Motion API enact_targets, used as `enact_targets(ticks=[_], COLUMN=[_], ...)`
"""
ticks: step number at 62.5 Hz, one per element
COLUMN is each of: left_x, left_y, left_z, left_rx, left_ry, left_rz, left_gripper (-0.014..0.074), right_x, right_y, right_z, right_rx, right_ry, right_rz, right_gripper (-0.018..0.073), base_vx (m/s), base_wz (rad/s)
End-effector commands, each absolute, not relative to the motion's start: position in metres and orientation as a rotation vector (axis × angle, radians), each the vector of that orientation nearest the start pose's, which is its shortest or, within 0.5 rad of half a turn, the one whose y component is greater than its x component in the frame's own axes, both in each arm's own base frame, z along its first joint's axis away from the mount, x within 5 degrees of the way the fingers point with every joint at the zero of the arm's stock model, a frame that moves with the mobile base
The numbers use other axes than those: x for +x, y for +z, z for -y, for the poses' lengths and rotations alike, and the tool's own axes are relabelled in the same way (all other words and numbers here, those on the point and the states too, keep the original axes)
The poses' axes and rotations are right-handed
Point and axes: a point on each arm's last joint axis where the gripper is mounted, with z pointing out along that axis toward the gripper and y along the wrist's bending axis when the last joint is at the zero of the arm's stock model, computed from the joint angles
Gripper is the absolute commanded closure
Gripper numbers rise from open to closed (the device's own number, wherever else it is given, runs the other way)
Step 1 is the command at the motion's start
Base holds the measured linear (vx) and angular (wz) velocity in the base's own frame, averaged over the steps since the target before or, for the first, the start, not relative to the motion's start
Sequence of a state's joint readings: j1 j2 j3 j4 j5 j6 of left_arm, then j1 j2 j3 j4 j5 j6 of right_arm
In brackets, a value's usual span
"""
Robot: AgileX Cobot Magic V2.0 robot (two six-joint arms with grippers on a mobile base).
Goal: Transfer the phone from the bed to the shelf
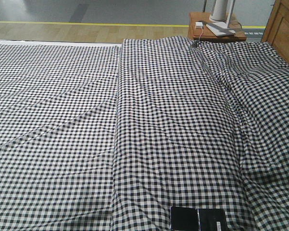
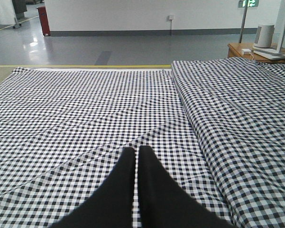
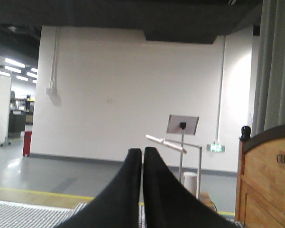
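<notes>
Phone [image 1: 198, 220] — glossy, black, flat, creased across its middle — lies at the bottom edge of the front view on the bed's [image 1: 62, 120] wrinkled black-and-white gingham. A raised fold [image 1: 119, 120] runs up the frame's centre; the wide left stretch lies smooth. Left gripper [image 2: 136, 151] and right gripper [image 3: 142, 152] — dark tapered fingers [image 2: 118, 190] pressed together, holding nothing.
</notes>
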State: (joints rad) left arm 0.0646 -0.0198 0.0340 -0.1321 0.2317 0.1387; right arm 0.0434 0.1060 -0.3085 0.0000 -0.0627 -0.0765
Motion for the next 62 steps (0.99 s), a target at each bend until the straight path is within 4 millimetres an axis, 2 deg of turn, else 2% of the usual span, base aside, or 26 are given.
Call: enact_targets(ticks=[1, 15, 22, 29, 34, 39, 52, 62], left_x=[0.056, 0.056, 0.056, 0.056, 0.056, 0.056, 0.056, 0.056], left_y=[0.188, 0.188, 0.188, 0.188, 0.188, 0.188, 0.188, 0.188], left_z=[-0.002, -0.002, -0.002, -0.002, -0.002, -0.002, -0.002, -0.002], left_rx=[-0.040, -0.040, -0.040, -0.040, -0.040, -0.040, -0.040, -0.040], left_ry=[0.031, 0.031, 0.031, 0.031, 0.031, 0.031, 0.031, 0.031], left_rz=[-1.650, -1.650, -1.650, -1.650, -1.650, -1.650, -1.650, -1.650], left_gripper=[0.0596, 0.0596, 0.0596, 0.0596, 0.0596, 0.0596, 0.0596, 0.0596], right_x=[0.049, 0.086, 0.106, 0.127, 0.138, 0.146, 0.158, 0.159], right_y=[0.344, 0.371, 0.370, 0.360, 0.353, 0.348, 0.339, 0.335], right_z=[-0.002, -0.004, -0.005, -0.006, -0.006, -0.006, -0.007, -0.007], right_rx=[-0.087, -0.099, -0.103, -0.103, -0.082, -0.050, -0.019, -0.020], right_ry=[-0.048, -0.047, -0.044, -0.036, -0.012, 0.020, 0.048, 0.046], right_rz=[-1.208, -1.388, -1.461, -1.549, -1.602, -1.640, -1.700, -1.748], right_gripper=[0.0568, 0.0564, 0.0541, 0.0477, 0.0389, 0.0258, -0.0169, -0.0161], base_vx=[0.00, 0.00, 0.00, 0.00, 0.00, 0.00, 0.00, 0.00], base_wz=[0.00, 0.00, 0.00, 0.00, 0.00, 0.00, 0.00, 0.00])
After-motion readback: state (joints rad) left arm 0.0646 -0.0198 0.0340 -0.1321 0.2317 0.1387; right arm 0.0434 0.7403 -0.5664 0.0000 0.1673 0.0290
